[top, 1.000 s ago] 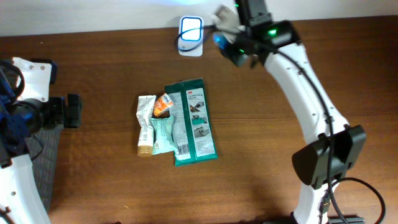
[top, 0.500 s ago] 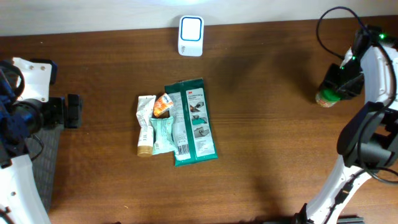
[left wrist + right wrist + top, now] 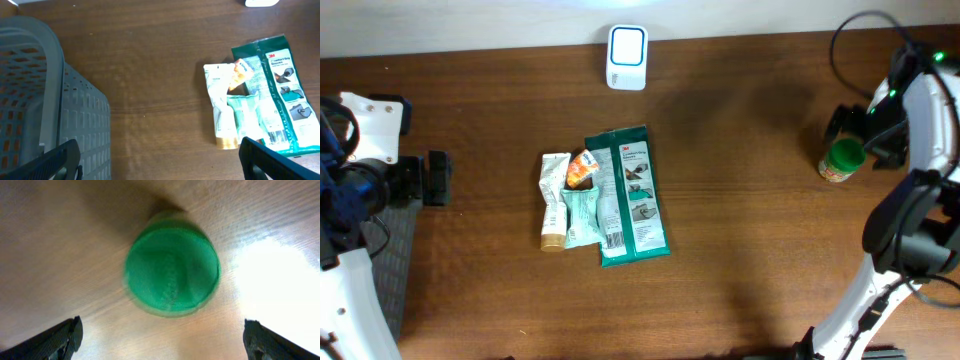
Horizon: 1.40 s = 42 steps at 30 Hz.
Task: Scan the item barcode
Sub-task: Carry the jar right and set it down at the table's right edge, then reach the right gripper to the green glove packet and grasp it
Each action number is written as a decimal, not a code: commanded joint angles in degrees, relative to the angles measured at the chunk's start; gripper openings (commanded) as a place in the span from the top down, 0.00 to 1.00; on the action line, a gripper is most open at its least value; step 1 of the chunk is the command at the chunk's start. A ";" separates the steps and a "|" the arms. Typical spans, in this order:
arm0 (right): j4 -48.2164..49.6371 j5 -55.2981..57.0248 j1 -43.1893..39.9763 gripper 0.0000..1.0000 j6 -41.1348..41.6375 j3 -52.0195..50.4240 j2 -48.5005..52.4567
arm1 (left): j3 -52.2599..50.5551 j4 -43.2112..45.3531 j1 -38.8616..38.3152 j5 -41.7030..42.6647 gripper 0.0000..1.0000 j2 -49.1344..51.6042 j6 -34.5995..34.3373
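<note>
A small jar with a green lid (image 3: 840, 160) stands upright on the table at the far right. My right gripper (image 3: 865, 138) hovers just above it, open, with nothing between its fingers. In the right wrist view the green lid (image 3: 171, 270) lies ahead of the wide-spread right gripper (image 3: 162, 342), untouched. The white barcode scanner (image 3: 627, 57) sits at the table's back edge, middle. My left gripper (image 3: 438, 178) stays at the far left, open and empty. In the left wrist view the left gripper (image 3: 160, 165) hangs over bare wood.
A pile lies mid-table: a green 3M packet (image 3: 633, 195), a white tube (image 3: 553, 200), a small orange packet (image 3: 582, 170) and a mint pouch (image 3: 582, 215). A grey mesh basket (image 3: 50, 100) stands under the left arm at the table's left edge.
The right arm swung from the scanner to the far right of the table, set the green-lidded jar down and opened its jaws. The left arm has not moved.
</note>
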 commanded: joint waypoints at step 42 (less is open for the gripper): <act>79.97 -45.27 52.02 0.50 14.75 -46.60 -4.66 | 0.63 0.11 0.31 0.24 0.01 -0.09 0.90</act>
